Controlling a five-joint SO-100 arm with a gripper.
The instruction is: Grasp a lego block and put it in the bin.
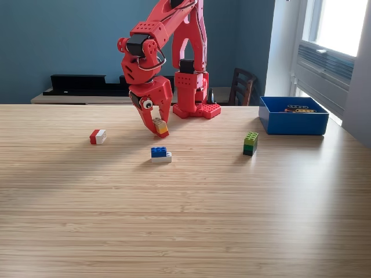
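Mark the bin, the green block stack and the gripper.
bin (293, 123), exterior view, front wall.
green block stack (250, 143), exterior view, middle of stack.
gripper (159, 128), exterior view, between fingertips, at the yellow-red block (160, 125).

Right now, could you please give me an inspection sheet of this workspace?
Surface: wooden table, light striped grain, no spills seen.
Job's things: yellow and red lego block at the gripper tips; red and white block toward the exterior view's left; blue and white block in the middle; green block stack toward the right; blue bin at far right, already holding some small pieces.
Clutter: nothing seen.
Grippers: red gripper lowered to the table, jaws around the yellow and red block; a firm grip cannot be confirmed.
Cables: black cable looping at the wrist.
Surroundings: blue wall, dark wooden chair behind the table, window at right.
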